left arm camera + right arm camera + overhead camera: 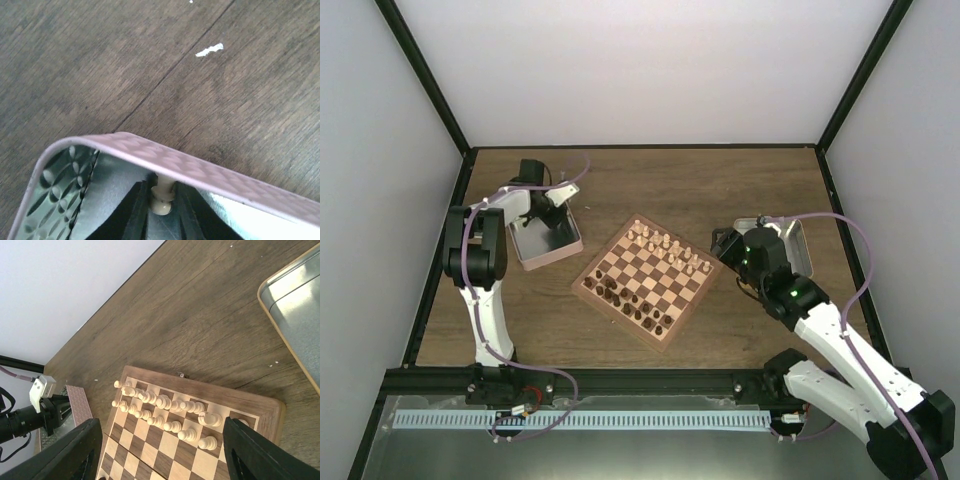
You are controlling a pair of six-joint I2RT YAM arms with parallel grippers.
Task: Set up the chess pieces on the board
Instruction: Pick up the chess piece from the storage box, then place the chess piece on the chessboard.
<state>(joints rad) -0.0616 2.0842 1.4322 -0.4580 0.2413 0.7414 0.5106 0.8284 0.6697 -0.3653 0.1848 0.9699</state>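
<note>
- Top external view: the left gripper (553, 233) reaches down into a small metal tray (534, 263) with a pinkish rim, at the left of the wooden table (700, 180).
- The board (648, 282) lies turned diagonally at centre, apart from that tray. Light beige pieces (666, 246) line its upper-right side and dark pieces (631, 300) its lower-left side.
- The right gripper (722, 250) hangs just off the board's right corner. Its arm covers much of a silver tray (798, 238) behind it.
- Bare wood runs from the board to the far wall, and black frame posts (420, 70) edge the cell.
- Left wrist view: only here does the tray's content show. One light beige pawn (162, 197) stands upright just inside the rounded tray corner (200, 167).
- The left gripper (161, 189) grasps that pawn, with its dark fingers (134, 216) pressed to either side.
- Beyond the rim, the table carries a white fleck (209, 50).
- Right wrist view: the right gripper (162, 426) is spread wide and holds nothing, hovering over the board (250, 407).
- Two rows of light beige pieces (165, 412) stand along the board's far edge.
- The silver tray (295, 305) sits at upper right, and the part in view is plain shiny metal.
- The left arm and its tray (77, 401) appear at far left.
</note>
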